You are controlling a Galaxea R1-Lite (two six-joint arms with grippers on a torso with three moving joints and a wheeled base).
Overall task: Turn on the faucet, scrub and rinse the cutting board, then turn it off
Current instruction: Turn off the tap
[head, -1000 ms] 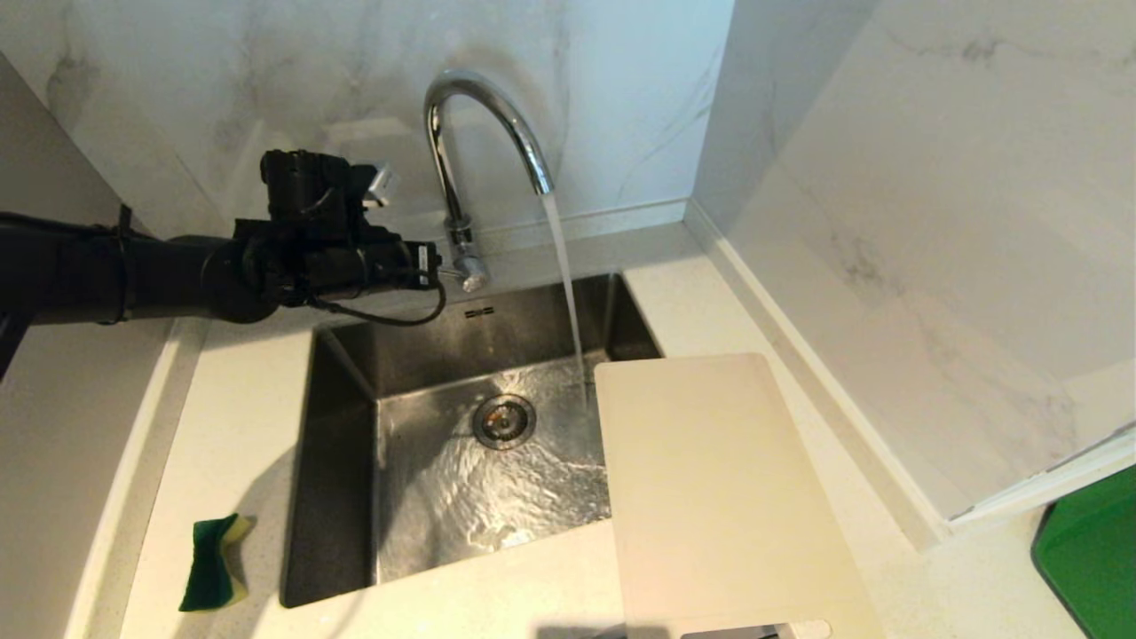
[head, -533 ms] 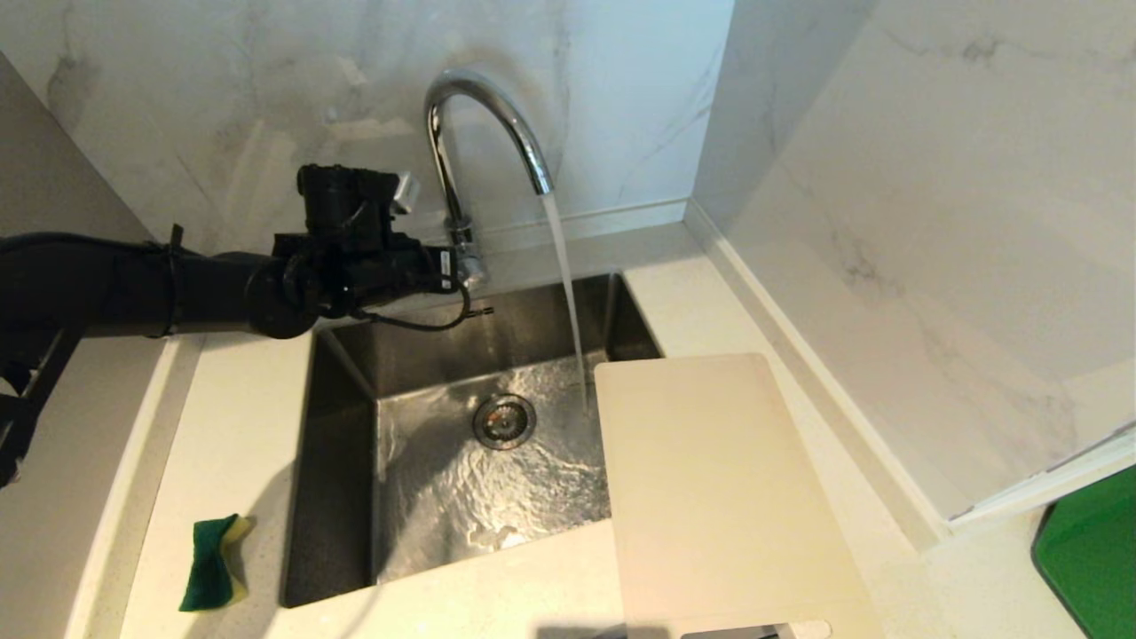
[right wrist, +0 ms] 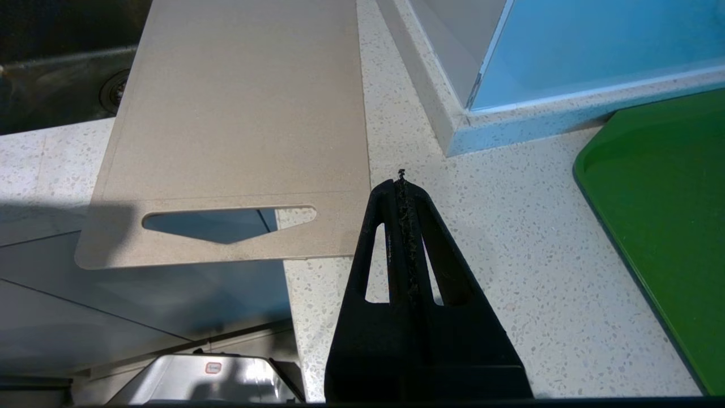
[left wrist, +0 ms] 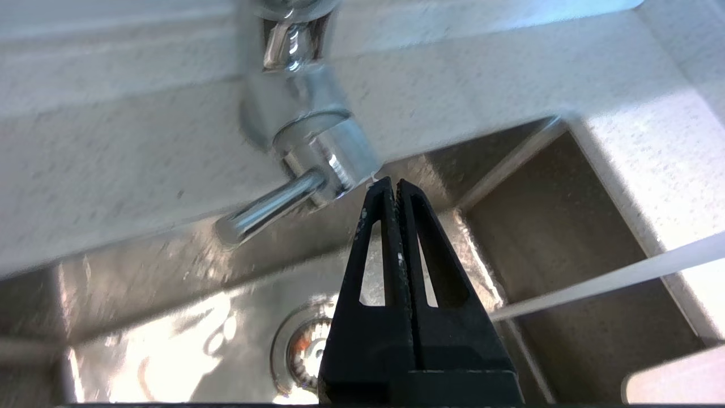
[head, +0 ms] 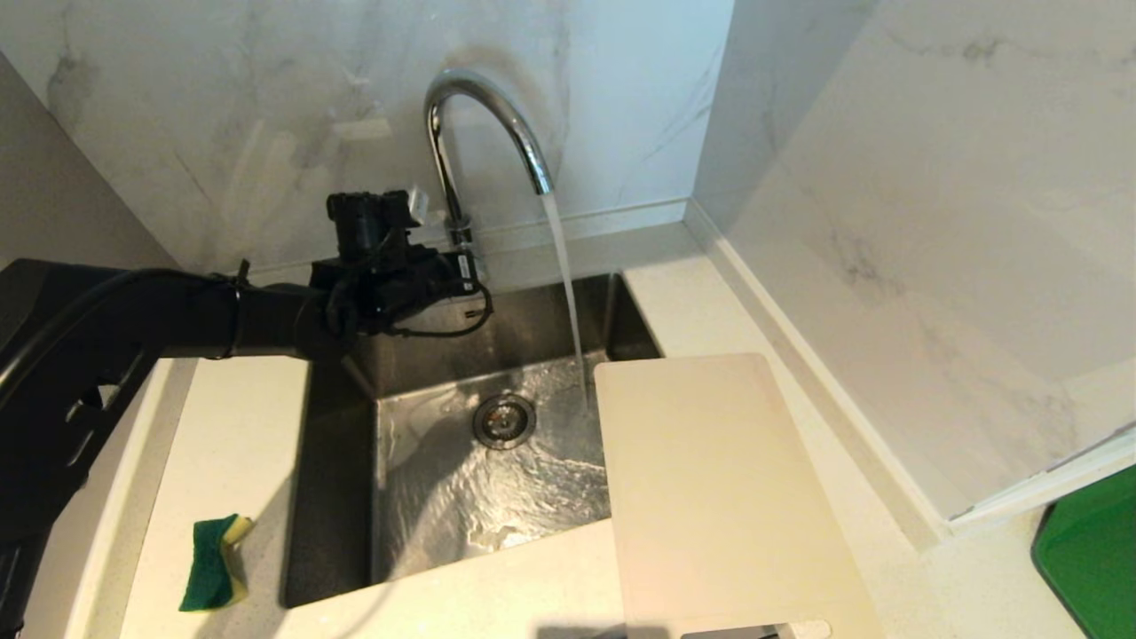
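Water runs from the faucet [head: 484, 124]; our left gripper [left wrist: 395, 182], jaws closed and empty, sits beside its lever [left wrist: 266, 207]. Right gripper [right wrist: 401, 182], closed, parked by the cutting board [head: 723, 497]. Next, we judge: fetch the sponge [head: 213, 564], left of the faucet, and scrub.

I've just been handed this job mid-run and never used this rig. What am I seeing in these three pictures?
It is a two-armed robot at a kitchen sink. The head picture looks down from its head: the tall chrome gooseneck faucet is running into the steel sink, the large cream-white cutting board lies half over the sink's right rim, and a green-and-yellow sponge sits on the counter. The other two pictures come from the wrists. The left claw, shut and empty, is at the faucet's base beside its lever. The right claw, also shut and empty, hangs above the counter near the board's handle slot.
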